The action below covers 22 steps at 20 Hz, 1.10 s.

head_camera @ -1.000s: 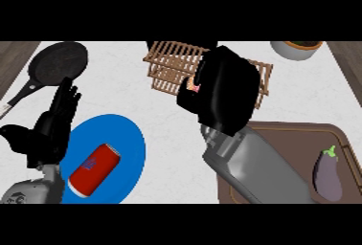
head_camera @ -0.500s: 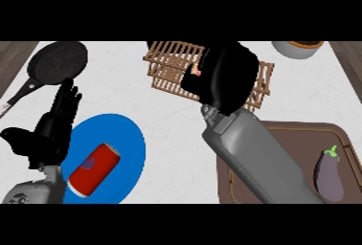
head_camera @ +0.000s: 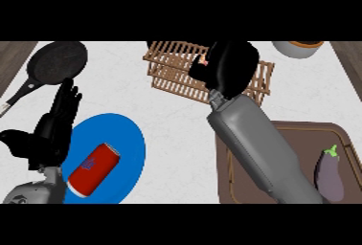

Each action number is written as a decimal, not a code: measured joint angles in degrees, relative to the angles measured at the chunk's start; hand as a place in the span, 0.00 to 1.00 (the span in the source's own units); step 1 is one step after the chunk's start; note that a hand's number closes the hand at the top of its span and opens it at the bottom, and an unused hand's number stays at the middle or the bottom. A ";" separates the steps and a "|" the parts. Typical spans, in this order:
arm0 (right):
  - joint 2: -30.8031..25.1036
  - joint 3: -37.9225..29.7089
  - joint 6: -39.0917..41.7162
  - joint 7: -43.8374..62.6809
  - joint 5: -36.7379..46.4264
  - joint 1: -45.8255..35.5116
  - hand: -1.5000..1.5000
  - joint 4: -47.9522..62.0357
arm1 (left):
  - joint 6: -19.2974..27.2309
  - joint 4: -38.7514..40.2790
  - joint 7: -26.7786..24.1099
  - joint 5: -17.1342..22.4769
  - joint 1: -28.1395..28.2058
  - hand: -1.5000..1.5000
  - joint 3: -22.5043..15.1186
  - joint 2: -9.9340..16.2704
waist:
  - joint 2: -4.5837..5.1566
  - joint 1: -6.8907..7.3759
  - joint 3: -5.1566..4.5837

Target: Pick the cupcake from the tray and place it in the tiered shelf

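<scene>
Nearest me, a red can (head_camera: 93, 169) lies on the blue plate (head_camera: 124, 139) at seven o'clock, and my left hand (head_camera: 53, 127) rests beside it, fingers straight and pointing up. At four o'clock an eggplant (head_camera: 329, 172) lies on the brown tray (head_camera: 297, 131). Farther off, at twelve o'clock, my right hand (head_camera: 228, 67) hangs over the wooden tiered shelf (head_camera: 173, 72), fingers curled round the cupcake (head_camera: 204, 61), mostly hidden. A black frying pan (head_camera: 55, 62) sits at ten o'clock, a bowl (head_camera: 298, 48) at one.

We see bare counter (head_camera: 176, 129) between blue plate (head_camera: 120, 143) and tray (head_camera: 283, 131): open lane. Right forearm (head_camera: 258, 148) crosses tray; wooden tiered shelf (head_camera: 176, 72) blocks far middle.
</scene>
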 measured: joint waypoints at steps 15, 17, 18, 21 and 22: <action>0.20 -8.45 -18.32 -7.39 -10.69 -4.60 0.00 18.13 | -0.33 -0.47 0.74 0.08 -0.17 0.50 0.29 -0.25 | 0.16 0.21 0.03; 0.25 -9.46 -19.93 -8.29 -12.72 -6.30 0.00 20.06 | -0.18 -0.23 0.76 -0.11 -0.38 0.50 0.44 -0.30 | 0.11 -0.06 0.02; 0.28 -9.41 -20.73 -8.93 -13.84 -6.63 0.00 20.80 | -0.01 -0.83 1.68 -0.26 -0.64 0.50 0.47 -0.18 | 0.05 -0.21 0.02; 0.29 -8.68 -23.78 -10.07 -16.06 -7.92 0.00 21.66 | 0.11 -0.25 1.10 -0.36 -0.65 0.50 0.73 -0.45 | -0.03 -0.43 0.02; 0.30 -8.53 -24.52 -10.48 -16.62 -8.32 0.00 21.39 | -0.29 -0.02 1.03 0.02 -0.75 0.50 1.32 0.01 | -0.07 -0.55 0.02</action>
